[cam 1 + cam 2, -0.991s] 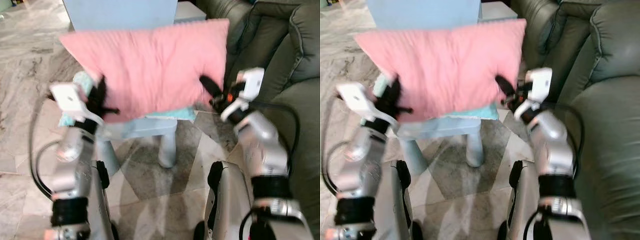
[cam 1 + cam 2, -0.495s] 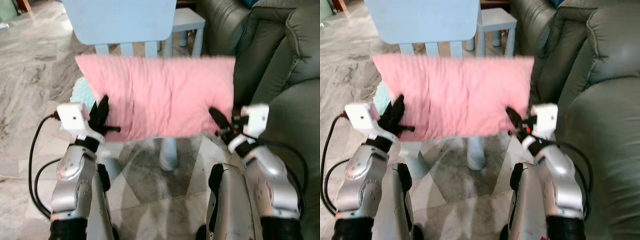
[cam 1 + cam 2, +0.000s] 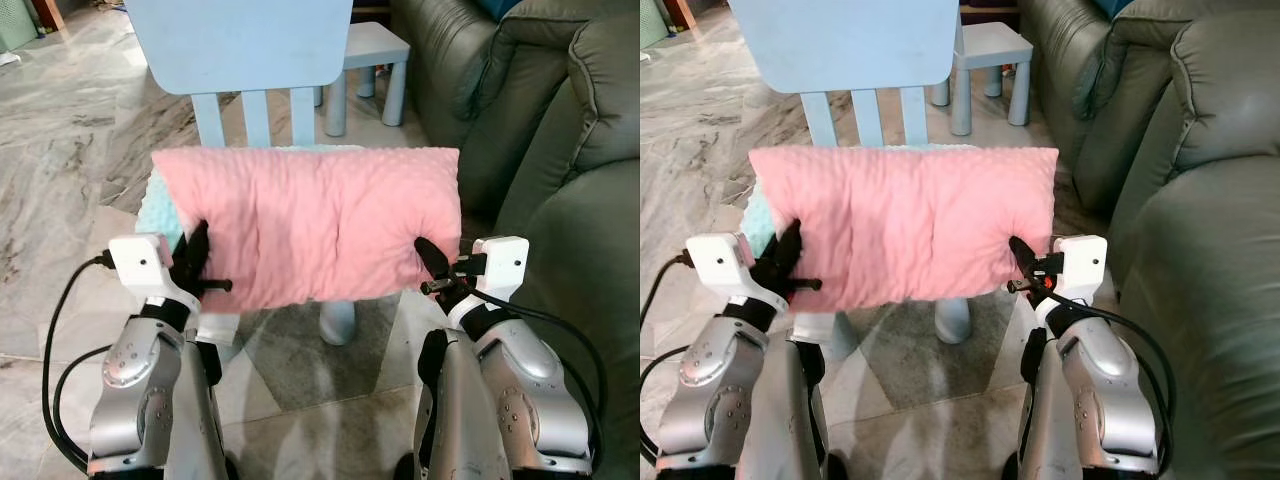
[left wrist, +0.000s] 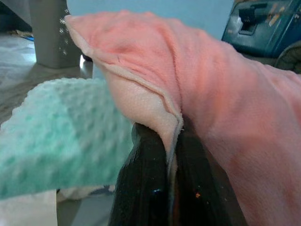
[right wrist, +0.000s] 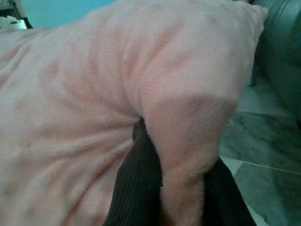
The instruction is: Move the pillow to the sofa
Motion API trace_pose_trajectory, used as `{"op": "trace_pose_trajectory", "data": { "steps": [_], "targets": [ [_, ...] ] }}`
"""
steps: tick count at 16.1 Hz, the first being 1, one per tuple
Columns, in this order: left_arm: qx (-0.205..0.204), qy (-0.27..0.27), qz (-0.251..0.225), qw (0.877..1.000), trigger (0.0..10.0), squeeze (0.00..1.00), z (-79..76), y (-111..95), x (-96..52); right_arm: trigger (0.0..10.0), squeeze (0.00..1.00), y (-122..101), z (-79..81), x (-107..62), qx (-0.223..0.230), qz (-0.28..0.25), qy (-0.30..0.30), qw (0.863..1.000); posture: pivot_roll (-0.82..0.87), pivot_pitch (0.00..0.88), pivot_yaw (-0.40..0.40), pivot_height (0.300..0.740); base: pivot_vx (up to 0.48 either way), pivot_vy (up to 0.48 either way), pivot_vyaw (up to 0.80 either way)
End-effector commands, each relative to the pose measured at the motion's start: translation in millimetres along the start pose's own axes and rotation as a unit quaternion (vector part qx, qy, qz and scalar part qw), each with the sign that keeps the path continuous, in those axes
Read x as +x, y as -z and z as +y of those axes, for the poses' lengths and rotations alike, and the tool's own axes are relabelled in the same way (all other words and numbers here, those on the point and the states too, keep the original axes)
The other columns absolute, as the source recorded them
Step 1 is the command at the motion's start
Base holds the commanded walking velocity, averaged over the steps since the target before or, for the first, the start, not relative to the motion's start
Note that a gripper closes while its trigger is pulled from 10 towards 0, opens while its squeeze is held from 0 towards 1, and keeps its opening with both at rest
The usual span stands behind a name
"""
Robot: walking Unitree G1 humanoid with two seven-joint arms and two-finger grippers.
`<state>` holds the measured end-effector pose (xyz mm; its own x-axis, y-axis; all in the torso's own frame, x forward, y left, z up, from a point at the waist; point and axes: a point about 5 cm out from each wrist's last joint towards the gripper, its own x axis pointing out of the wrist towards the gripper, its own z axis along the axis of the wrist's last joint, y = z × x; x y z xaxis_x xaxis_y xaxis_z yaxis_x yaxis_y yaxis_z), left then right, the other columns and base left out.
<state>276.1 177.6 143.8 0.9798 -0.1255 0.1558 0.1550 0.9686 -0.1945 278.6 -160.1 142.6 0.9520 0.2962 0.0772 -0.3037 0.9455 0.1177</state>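
A pink pillow (image 3: 310,225) hangs spread between my two arms, held up in front of a light blue chair (image 3: 245,45). My left gripper (image 3: 197,265) is shut on the pillow's left lower edge; its black fingers (image 4: 141,188) pinch the seam. My right gripper (image 3: 432,262) is shut on the right lower corner, with plush bulging over the fingers (image 5: 136,188). The grey-green sofa (image 3: 560,150) rises close on my right, its seat and armrest beside my right arm.
A mint-green dotted cushion (image 4: 51,132) lies on the chair seat behind the pillow's left end. A small blue stool (image 3: 370,55) stands further back by the sofa. Marble floor (image 3: 60,150) stretches away on the left.
The pillow has come down and towards me, from high and tilted to level and lower. Both arms drew back with it. The camera view has steadied, with more of the chair back showing.
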Motion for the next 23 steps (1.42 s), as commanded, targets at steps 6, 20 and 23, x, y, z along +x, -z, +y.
{"op": "trace_pose_trajectory", "data": {
  "steps": [6, 20, 23],
  "targets": [
    [0.019, -0.009, 0.020, 1.000, 10.0, 0.00, 2.6, 2, -8.0, 10.0, 0.00, 1, 1.1, -8.9, 0.006, 0.011, 0.036, 0.999, -0.10, 0.000, 0.015, 0.329, 0.000, 0.000, 0.00],
    [0.019, -0.001, 0.025, 0.999, 10.0, 0.00, -1.1, 3, -6.5, 10.0, 0.00, -8, 4.0, -2.5, 0.025, -0.002, 0.026, 0.999, -0.10, 0.000, 0.018, 0.409, 0.000, 0.000, 0.00],
    [0.020, -0.003, 0.025, 0.999, 10.0, 0.00, -0.9, 3, -6.2, 10.0, 0.00, -7, 4.0, -1.9, 0.028, 0.001, 0.025, 0.999, -0.10, 0.000, 0.015, 0.434, 0.000, 0.000, 0.00]
  ]
}}
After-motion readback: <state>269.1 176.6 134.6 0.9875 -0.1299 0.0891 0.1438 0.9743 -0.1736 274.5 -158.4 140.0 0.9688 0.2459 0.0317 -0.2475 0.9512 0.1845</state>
